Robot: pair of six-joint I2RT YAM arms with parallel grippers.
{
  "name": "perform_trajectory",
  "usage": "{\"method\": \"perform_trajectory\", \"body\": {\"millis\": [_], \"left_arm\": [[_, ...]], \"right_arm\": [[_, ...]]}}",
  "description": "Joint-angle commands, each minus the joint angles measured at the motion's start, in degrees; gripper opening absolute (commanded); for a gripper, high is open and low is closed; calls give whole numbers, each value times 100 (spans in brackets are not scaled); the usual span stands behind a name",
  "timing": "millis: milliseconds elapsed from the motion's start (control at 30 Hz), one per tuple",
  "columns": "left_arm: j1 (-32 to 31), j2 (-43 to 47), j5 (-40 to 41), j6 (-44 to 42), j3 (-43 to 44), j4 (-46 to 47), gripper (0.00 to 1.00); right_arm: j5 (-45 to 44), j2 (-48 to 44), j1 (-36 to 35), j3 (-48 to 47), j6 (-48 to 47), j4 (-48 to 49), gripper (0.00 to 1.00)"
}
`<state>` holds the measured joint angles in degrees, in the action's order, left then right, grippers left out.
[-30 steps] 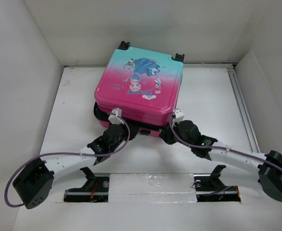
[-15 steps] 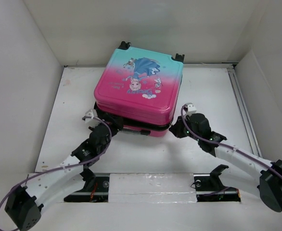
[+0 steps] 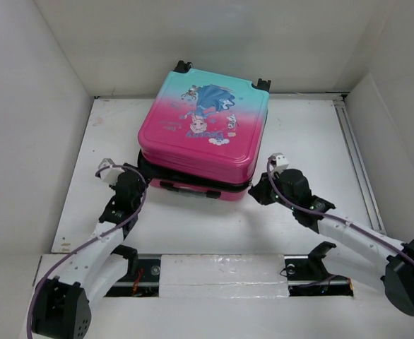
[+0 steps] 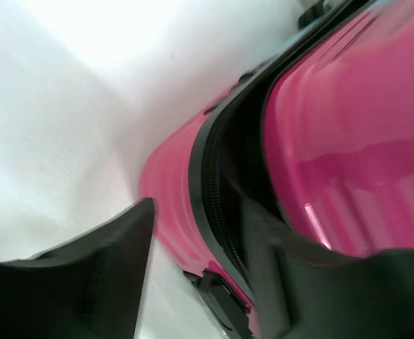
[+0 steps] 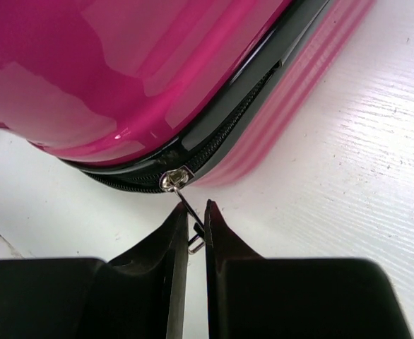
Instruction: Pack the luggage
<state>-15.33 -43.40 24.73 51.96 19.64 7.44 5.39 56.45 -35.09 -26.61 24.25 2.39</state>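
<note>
**Suitcase flat on a white tabletop, boxed in by white walls**

The tabletop [image 3: 108, 141] is a matte white board. The right wrist view shows fine parallel grain lines in its surface. Plain white walls [image 3: 44, 106] close it in on the left, the back and the right, and a pale rail [image 3: 353, 162] runs along its right edge. A wrinkled, glossy white strip [image 3: 221, 272] lies across the near edge between the two arm mounts.

The luggage [image 3: 203, 127] lies flat near the middle of the tabletop, toward the back wall. The princess picture faces up, the teal end and wheels [image 3: 263, 84] are at the back, and the pink end faces the arms. Its upper shell sits slightly askew on the lower one, with black trim and zipper teeth showing in the seam.

The right fingers [image 5: 195, 210] are at the near right corner, pinched almost together on the metal zipper pull [image 5: 195, 242], which hangs from the slider there. The left fingers [image 4: 203, 215] stand apart at the near left corner — the seam lies between them, and they grip nothing visible.
</note>
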Motion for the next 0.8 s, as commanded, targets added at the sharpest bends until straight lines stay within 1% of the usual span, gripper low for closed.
{"method": "perform_trajectory", "body": {"millis": [0, 33, 167, 200, 233, 300, 333, 367, 400, 500, 600, 667, 767], "left_arm": [[48, -344, -460, -327, 31, 653, 42], [48, -414, -634, -388, 31, 732, 31], [48, -494, -890, -661, -30, 934, 2], [48, -494, -891, -714, -30, 1004, 0], [48, -494, -952, -714, -30, 1005, 0], [48, -494, -1093, -845, -135, 1005, 0], [48, -416, -1163, -846, -197, 1170, 0], [48, -363, -1277, -846, -371, 1276, 0], [-83, -310, -1278, -846, -451, 1364, 0], [-312, -239, -1278, -767, -566, 1427, 0], [-374, -292, -1557, -705, -776, 1663, 0], [-374, -441, -1716, -653, -856, 1821, 0], [-374, -494, -1998, -653, -935, 1945, 0]], "right_arm": [[217, -248, -217, -29, -34, 227, 0], [217, -309, -322, -28, -34, 148, 0], [270, -432, -665, 24, -87, -133, 0], [270, -433, -761, 24, -87, -203, 0], [270, -494, -832, 24, -87, -387, 0], [270, -547, -1043, 86, -87, -450, 0], [331, -547, -1113, 86, -35, -450, 0], [331, -547, -1175, 86, 44, -398, 0], [331, -495, -1306, 86, 45, -319, 0], [201, -91, -1587, -72, 308, 110, 0], [-116, 33, -1589, -133, 370, 621, 0], [-388, 33, -1519, -344, 370, 675, 0], [-337, 208, -1316, -729, 186, 623, 0]]}}
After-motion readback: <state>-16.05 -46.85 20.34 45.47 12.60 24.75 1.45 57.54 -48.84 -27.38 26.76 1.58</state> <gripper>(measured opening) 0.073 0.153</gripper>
